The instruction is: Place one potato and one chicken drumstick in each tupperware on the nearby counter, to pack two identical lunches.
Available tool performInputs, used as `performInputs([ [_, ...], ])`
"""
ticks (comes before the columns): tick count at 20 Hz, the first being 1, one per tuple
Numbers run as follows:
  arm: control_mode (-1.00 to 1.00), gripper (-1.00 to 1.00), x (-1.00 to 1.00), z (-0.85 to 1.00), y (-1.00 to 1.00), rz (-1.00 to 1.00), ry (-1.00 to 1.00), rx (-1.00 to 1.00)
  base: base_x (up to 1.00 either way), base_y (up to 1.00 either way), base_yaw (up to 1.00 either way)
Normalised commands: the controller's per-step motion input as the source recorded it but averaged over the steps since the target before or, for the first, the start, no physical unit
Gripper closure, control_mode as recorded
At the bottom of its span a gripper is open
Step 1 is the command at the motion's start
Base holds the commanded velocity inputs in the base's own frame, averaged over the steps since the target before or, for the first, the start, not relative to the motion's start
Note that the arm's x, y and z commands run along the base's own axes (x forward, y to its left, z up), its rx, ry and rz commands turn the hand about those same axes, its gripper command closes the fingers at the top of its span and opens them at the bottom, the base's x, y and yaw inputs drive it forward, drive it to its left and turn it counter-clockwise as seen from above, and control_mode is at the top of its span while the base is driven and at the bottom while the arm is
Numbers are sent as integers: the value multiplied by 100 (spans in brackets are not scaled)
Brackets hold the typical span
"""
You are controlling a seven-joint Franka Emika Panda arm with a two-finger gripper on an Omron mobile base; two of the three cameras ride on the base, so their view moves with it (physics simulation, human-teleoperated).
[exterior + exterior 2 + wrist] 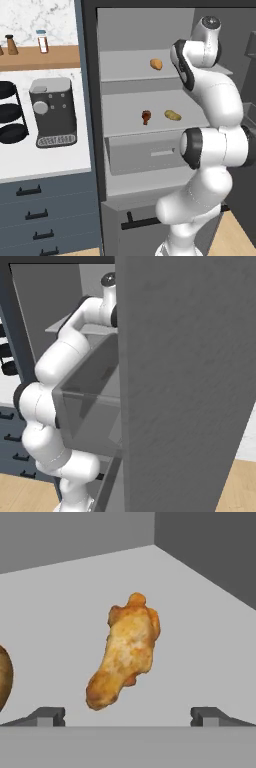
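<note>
The arm reaches into an open fridge, and the packing looks barely begun, judging from what lies on the shelves. In the hand view a golden-orange chicken drumstick (127, 649) lies flat on a pale grey shelf (200, 637), narrow end low and to the left, thick end up; the gripper (128, 716) is spread wide with its 2 tips standing either side of the piece and apart from it, holding nothing. A brown rounded shape at the left edge of that view is likely a potato (4, 677), though too little shows to be sure.

From the left base view, 1 orange-tan potato (156, 64) sits on the upper shelf (125, 65), and on the middle shelf (130, 120) a dark reddish drumstick (146, 117) lies near a yellowish potato (172, 115), the 2 apart. The white counter (50, 160) to the left carries a coffee machine (52, 112), and no tupperware can be seen on the stretch visible here, so what the trays hold cannot be told.

My judgement: several pieces are yet to be moved, and the step in hand is closing on this drumstick, then carrying it out to a tray
</note>
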Motion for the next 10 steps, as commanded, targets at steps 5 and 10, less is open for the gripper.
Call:
performInputs([
  [5, -100, -100, 50, -20, -6, 0, 0, 5, 0, 0, 0],
  [10, -100, -100, 58, -21, -9, 0, 0, 3, 0, 0, 0],
])
